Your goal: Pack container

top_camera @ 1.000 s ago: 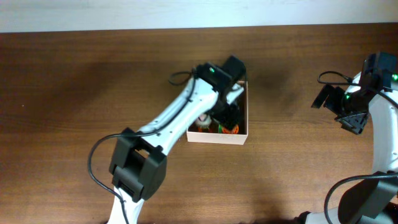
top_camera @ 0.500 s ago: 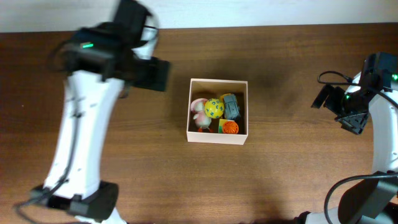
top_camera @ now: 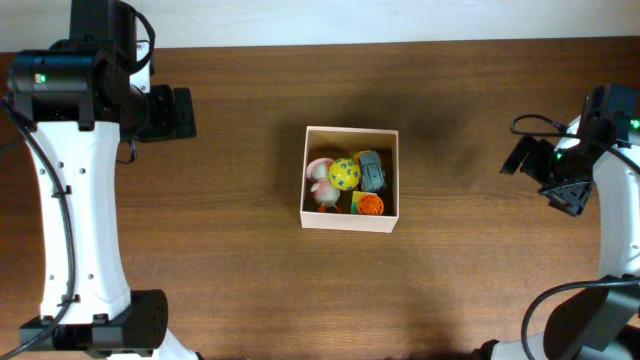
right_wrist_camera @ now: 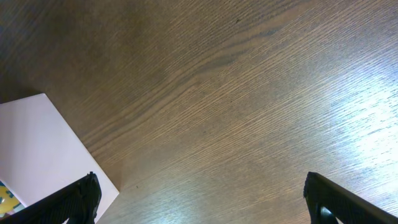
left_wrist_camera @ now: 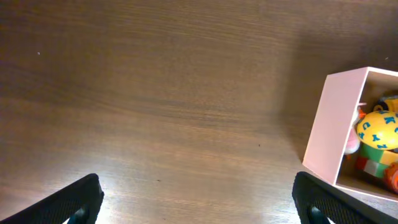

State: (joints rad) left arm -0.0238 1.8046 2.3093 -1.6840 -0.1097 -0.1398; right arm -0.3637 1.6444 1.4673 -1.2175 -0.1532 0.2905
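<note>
The container (top_camera: 391, 180) is a square white-walled box in the middle of the table. It holds a yellow ball (top_camera: 344, 173), a grey toy (top_camera: 372, 171), a pink toy (top_camera: 319, 180) and an orange toy (top_camera: 369, 205). The box also shows at the right edge of the left wrist view (left_wrist_camera: 336, 124) and at the lower left of the right wrist view (right_wrist_camera: 43, 149). My left gripper (left_wrist_camera: 199, 202) is open and empty, far left of the box. My right gripper (right_wrist_camera: 202, 199) is open and empty, far right of it.
The wooden table (top_camera: 230, 260) runs up to a pale wall at the back edge. My left arm (top_camera: 75, 200) stands along the left side and my right arm (top_camera: 610, 200) along the right side.
My left arm has swung from over the box out to the far left, leaving the box and its toys uncovered. The right arm has not moved.
</note>
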